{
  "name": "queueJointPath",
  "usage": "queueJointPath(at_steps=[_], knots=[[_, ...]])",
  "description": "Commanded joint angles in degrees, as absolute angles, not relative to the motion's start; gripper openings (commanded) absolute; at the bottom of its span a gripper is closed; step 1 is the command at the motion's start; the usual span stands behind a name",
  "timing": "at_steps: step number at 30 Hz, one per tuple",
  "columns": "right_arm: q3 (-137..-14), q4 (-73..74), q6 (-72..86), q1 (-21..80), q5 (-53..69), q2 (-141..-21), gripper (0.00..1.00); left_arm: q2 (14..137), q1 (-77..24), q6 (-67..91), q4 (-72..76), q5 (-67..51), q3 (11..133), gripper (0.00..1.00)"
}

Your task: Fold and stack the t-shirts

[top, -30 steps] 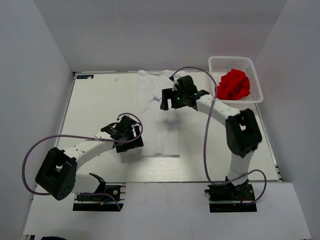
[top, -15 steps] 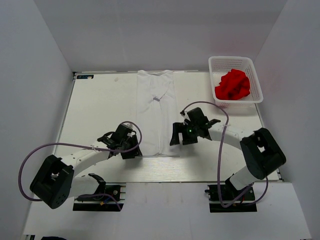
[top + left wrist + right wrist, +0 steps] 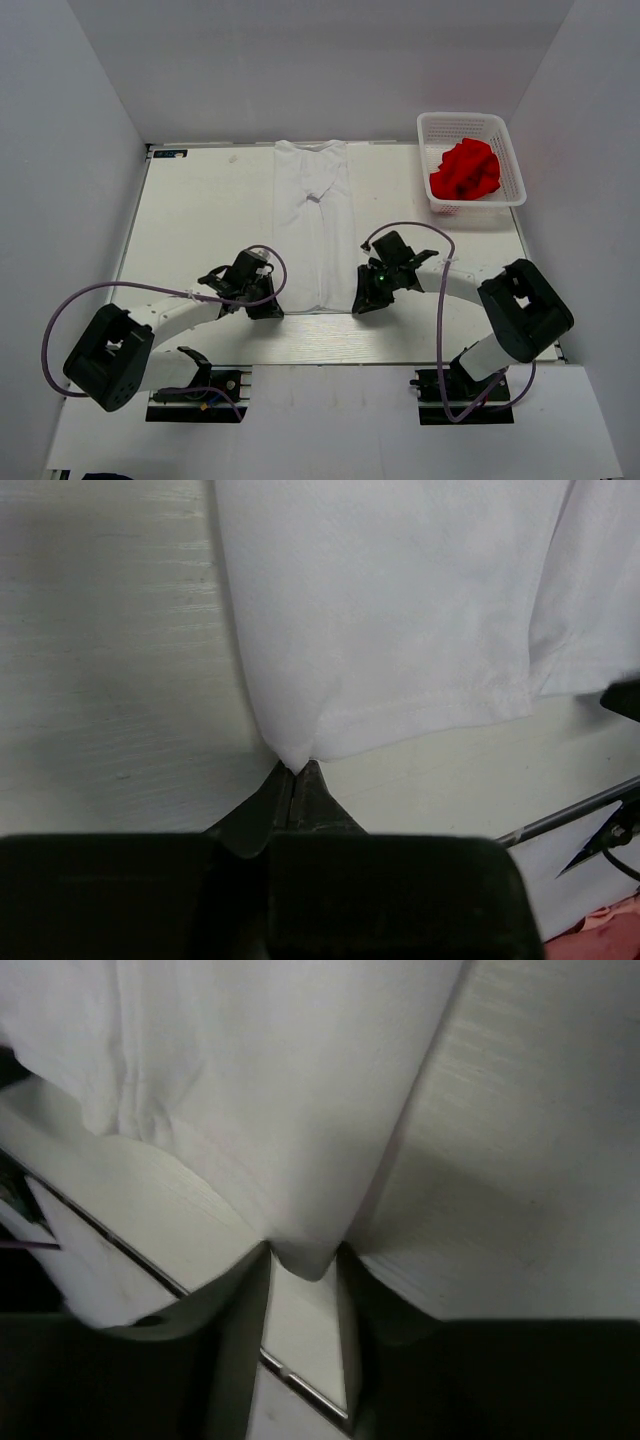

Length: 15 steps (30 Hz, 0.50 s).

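Note:
The white t-shirt (image 3: pixel 318 230) lies folded into a long narrow strip down the middle of the table, hem toward me. My left gripper (image 3: pixel 271 309) is at the hem's near left corner. In the left wrist view it (image 3: pixel 296 769) is shut on the tip of that cloth (image 3: pixel 400 610). At the hem's near right corner sits my right gripper (image 3: pixel 360 302). In the right wrist view it (image 3: pixel 303 1260) is narrowed, its jaws still apart, with the shirt's corner (image 3: pixel 250 1080) between the tips. The red t-shirt (image 3: pixel 465 170) lies crumpled in the basket.
A white mesh basket (image 3: pixel 470 118) stands at the back right corner of the table. The table's front edge (image 3: pixel 330 362) runs just in front of both grippers. Purple cables loop from each arm.
Both arms came toward me to the hem's near corners, the right from the shirt's middle. My left gripper closed on its corner; the right narrowed around its corner.

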State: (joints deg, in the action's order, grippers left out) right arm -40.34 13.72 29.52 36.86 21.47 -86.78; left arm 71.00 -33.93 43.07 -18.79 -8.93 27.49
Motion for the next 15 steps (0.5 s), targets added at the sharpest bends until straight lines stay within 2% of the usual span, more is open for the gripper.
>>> queueJointPath(at_steps=[1,3,15], knots=[[-38.8,12.6,30.1,37.2,19.8,-88.7,0.27,72.9,-34.3,42.3,-21.5,-7.1,26.5,0.01],[-39.0,11.9,30.4,37.4,19.4,-89.0,0.01,72.9,-34.3,42.3,-21.5,-6.6,27.2,0.0],[-45.0,10.3,24.2,36.7,17.8,-83.6,0.0,63.8,-34.3,40.6,-22.6,-2.1,34.3,0.0]])
